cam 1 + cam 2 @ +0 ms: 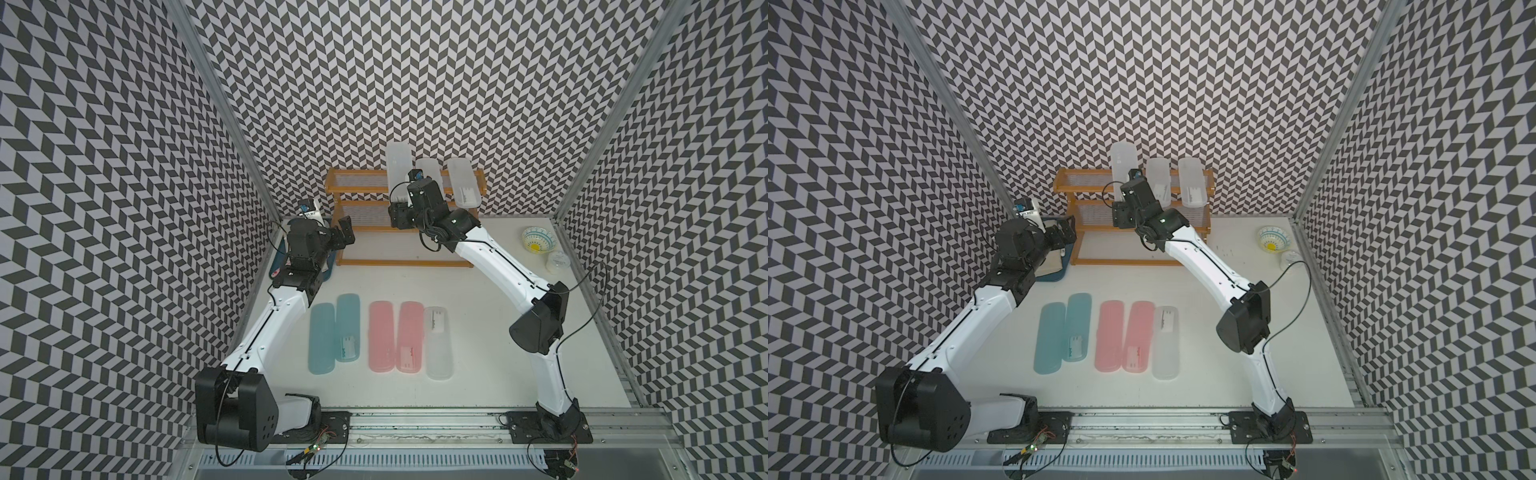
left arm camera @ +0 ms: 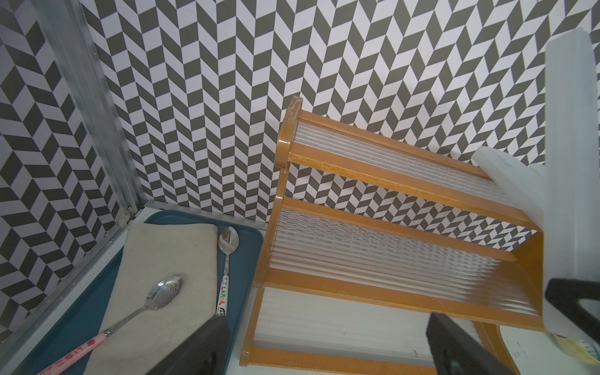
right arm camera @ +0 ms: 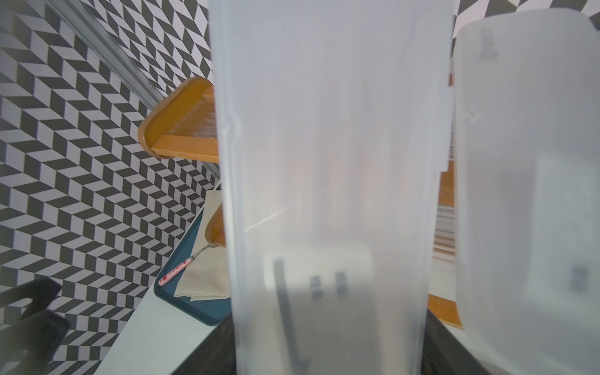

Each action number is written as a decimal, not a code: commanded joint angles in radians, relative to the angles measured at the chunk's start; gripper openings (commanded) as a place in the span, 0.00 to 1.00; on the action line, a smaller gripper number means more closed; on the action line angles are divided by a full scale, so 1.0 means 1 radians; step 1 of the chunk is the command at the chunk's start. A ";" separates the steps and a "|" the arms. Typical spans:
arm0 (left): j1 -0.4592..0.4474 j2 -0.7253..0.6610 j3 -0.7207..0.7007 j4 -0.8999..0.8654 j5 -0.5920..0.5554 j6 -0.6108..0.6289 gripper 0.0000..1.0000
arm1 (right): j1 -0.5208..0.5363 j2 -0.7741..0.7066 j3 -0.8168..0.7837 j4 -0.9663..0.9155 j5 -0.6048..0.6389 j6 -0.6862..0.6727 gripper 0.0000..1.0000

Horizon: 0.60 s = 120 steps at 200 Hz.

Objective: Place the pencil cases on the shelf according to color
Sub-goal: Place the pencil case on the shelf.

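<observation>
Clamping an upright frosted, round-ended case (image 1: 399, 166) is the right tool (image 1: 400, 203); the left tool (image 1: 347, 233) gapes.

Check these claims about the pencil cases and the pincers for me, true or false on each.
1. The right pincer holds a frosted white case by the shelf. True.
2. Both pink cases sit on the shelf. False: they lie on the table.
3. The left pincer is open and empty. True.
4. The teal cases are stacked on each other. False: they lie side by side on the table.
5. A loose white case lies beside the pink ones. True.
</observation>
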 commanded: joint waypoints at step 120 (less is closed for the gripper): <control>0.006 -0.010 -0.004 0.029 0.061 -0.034 1.00 | -0.077 0.104 0.088 0.266 -0.033 0.021 0.72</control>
